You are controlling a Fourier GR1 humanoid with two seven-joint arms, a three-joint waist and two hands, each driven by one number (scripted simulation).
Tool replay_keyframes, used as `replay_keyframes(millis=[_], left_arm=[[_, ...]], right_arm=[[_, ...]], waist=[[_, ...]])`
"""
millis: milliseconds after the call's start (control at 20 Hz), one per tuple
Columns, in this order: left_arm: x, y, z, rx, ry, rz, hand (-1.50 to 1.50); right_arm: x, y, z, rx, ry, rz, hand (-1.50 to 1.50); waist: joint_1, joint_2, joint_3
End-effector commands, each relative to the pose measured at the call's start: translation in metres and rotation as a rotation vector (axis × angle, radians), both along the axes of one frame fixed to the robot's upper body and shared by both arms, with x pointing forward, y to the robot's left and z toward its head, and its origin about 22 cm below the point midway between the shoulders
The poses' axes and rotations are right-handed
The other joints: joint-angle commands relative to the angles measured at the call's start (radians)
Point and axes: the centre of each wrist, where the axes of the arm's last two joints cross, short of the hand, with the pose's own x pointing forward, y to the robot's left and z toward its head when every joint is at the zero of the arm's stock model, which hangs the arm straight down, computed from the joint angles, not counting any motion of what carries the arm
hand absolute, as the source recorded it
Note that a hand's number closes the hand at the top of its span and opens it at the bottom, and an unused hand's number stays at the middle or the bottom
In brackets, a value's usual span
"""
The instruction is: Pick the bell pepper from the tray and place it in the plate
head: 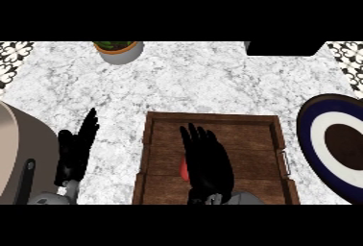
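So here's what we're seeing: our right hand (pixel 207 161) hangs over the middle of the wooden tray (pixel 248 139), fingers stretched out straight toward the far side, not wrapped around anything. The bell pepper (pixel 183 169) sits in the tray, mostly hidden under that hand, with just a red sliver peeking out at the hand's left edge. We can't tell if the palm actually touches it. The plate (pixel 308 126), blue-rimmed, lies on the counter (pixel 199 81) just right of the tray. Our left hand (pixel 72 153) rests open left of the tray, fingers up. A potted plant (pixel 117 49) stands at the far edge.
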Motion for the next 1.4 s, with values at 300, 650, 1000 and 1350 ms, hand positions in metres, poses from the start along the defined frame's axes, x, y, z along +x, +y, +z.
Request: replay_keyframes(millis=[300, 650, 1000, 1350], left_arm=[[0.003, 0.006, 0.006, 0.003, 0.008, -0.018, 0.00], [0.007, -0.015, 0.005, 0.007, -0.014, 0.018, 0.00], [0.002, 0.013, -0.002, 0.002, 0.005, -0.010, 0.00], [0.000, 0.002, 0.003, 0.002, 0.002, -0.004, 0.00]], right_arm=[[0.012, 0.016, -0.022, -0.102, 0.094, -0.061, -1.50], [0.012, 0.012, -0.027, -0.133, 0.136, -0.050, -1.50], [0.022, 0.010, -0.018, -0.102, 0.125, -0.063, -1.50], [0.025, 0.005, -0.046, -0.180, 0.144, -0.014, 1.50]], waist=[[0.000, 0.001, 0.001], [-0.002, 0.000, 0.001], [-0.002, 0.000, 0.001], [-0.001, 0.000, 0.001]])
